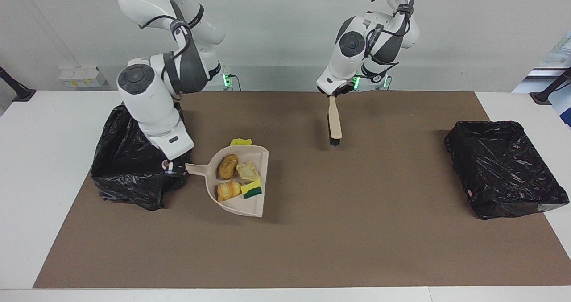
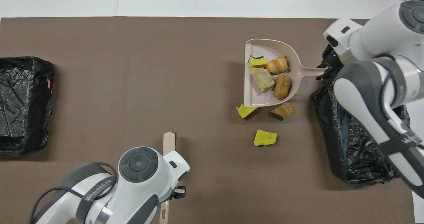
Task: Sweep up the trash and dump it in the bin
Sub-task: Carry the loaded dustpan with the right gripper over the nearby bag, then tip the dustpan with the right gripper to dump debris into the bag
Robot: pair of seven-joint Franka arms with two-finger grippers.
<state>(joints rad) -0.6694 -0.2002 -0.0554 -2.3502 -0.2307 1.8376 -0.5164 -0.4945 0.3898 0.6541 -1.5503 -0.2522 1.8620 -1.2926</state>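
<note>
Overall, a pale grey wall [image 1: 285, 34] is backing the robots' end of the room, and a white table [image 1: 44, 168] is carrying a large brown mat [image 1: 357, 230] that is covering most of its top.

A black-lined bin [image 1: 134, 159] is sitting at the right arm's end of the mat; a second black-lined bin [image 1: 504, 168] is sitting at the left arm's end, well apart.

The right gripper [image 1: 171, 168] is clamping the handle of a beige dustpan [image 1: 254, 204] up in the air, beside the nearer bin's edge, pan mouth pointing toward the table's middle.

The left gripper [image 1: 332, 92] is gripping a beige brush [image 1: 334, 123], hanging bristles-down over the mat at the robots' edge.

The trash is lying in two groups. Four pieces are riding in the pan: a green-backed sponge [image 2: 256, 62], a croissant chunk [image 2: 278, 65], a pale bread piece [image 2: 261, 80], a brown roll [image 2: 282, 86]. Three are lying on the mat: a yellow scrap [image 2: 245, 111] partly under the pan's rim, a croissant [image 2: 284, 110], and a yellow sponge [image 2: 265, 138] nearer to the robots.
</note>
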